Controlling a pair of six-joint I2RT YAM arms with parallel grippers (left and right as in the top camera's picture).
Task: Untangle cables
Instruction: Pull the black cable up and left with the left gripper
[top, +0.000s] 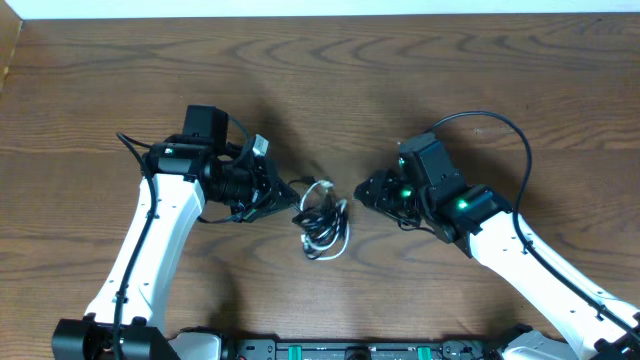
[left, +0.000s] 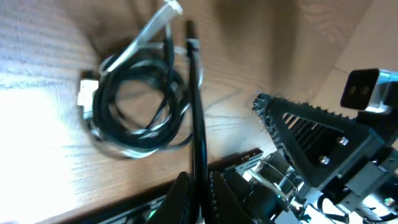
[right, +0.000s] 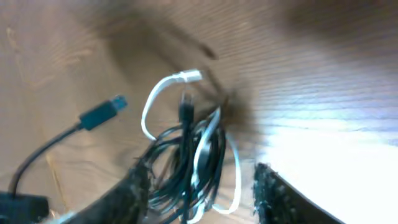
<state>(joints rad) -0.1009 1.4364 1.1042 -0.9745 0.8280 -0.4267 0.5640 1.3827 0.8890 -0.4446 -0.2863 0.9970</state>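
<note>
The cables lie as one tangled bundle of black and white cords at the table's middle. My left gripper sits just left of the bundle. In the left wrist view this gripper is shut on one black cable, which runs straight past the coiled bundle. My right gripper is just right of the bundle. The right wrist view shows it open, with the bundle between its fingers. A white plug end loops above, and a blue-tipped plug lies to the left.
The wooden table stretches around both arms. The black rail of the robot base runs along the front edge. The right arm's thick black cable arcs above its wrist.
</note>
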